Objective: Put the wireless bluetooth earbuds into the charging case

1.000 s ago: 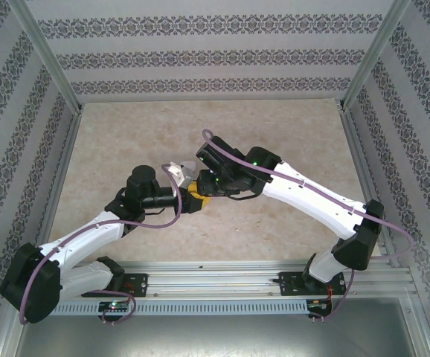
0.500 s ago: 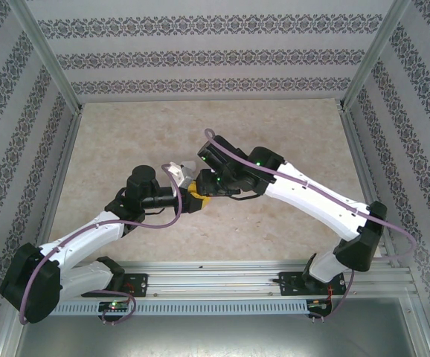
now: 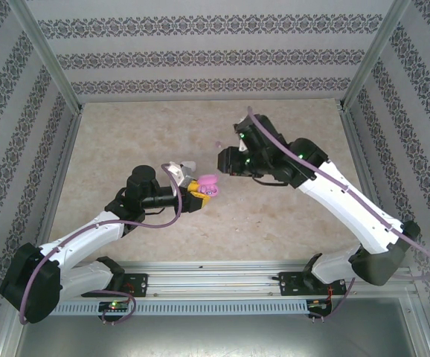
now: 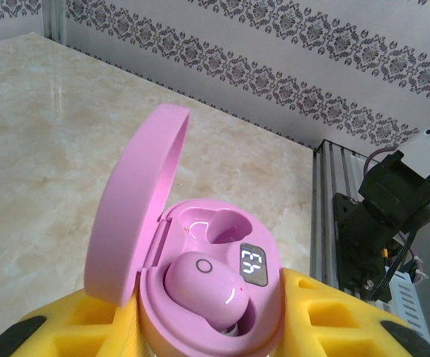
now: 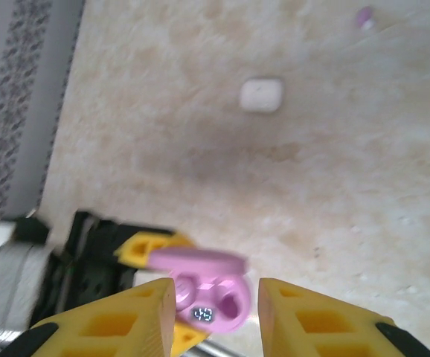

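Observation:
My left gripper (image 3: 200, 187) is shut on the pink charging case (image 4: 222, 297), yellow fingers (image 4: 334, 320) on both sides of its base. The lid (image 4: 137, 216) stands open. One pale purple earbud (image 4: 204, 286) sits in the near slot, and the far slot (image 4: 222, 227) is bare beside a lit display (image 4: 254, 264). My right gripper (image 3: 222, 160) hangs open and holds nothing, up and right of the case (image 3: 209, 183), which appears below its fingertips (image 5: 215, 312). Another purple earbud (image 5: 364, 16) lies loose on the table.
A closed white case (image 5: 261, 94) lies on the marble tabletop (image 3: 126, 134), close behind the left gripper. Patterned walls and metal frame posts (image 3: 51, 59) enclose the table. The right arm's base (image 4: 386, 208) stands at the table's edge.
My right gripper has pulled back up and to the right, away from the case, which now shows with its lid open. The left arm has held still.

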You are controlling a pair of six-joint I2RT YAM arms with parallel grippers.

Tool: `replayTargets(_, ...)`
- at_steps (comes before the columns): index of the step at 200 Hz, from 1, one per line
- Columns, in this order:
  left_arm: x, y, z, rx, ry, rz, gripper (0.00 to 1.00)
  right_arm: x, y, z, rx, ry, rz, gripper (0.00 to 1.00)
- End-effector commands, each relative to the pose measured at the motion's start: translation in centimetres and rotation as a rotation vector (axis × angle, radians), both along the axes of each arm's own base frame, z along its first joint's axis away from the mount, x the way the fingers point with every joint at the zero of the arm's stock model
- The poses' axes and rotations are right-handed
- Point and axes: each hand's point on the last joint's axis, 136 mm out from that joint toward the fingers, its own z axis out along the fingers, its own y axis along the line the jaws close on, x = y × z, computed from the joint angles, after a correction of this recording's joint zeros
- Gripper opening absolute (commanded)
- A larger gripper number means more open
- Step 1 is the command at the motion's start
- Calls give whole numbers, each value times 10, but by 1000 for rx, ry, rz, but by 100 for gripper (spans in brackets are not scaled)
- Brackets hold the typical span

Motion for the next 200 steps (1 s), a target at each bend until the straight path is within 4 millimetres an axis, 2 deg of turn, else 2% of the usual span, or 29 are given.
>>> replayTargets(1,0,-2,4,-14,-2,7,7,24,-15,-16,-70,-13,4,35)
replayTargets(41,3,-1,-7,2,28,23,6,87,-14,-52,-168,-29,29,35)
replayTargets(62,6,-1,-14,5,44,32,6,126,-11,-78,-265,-36,39,37)
replayTargets(83,12,-3,-15,-2,51,35,6,162,-12,-113,-394,-32,27,38)
replayTargets(104,19,-5,-15,-1,58,28,6,193,-4,-140,-411,12,8,39)
replayTargets(148,31,-8,-16,-14,75,15,6,239,17,-191,-432,76,-4,39)
replayTargets(200,33,-5,-20,-21,83,20,6,276,15,-238,-367,130,-54,39)
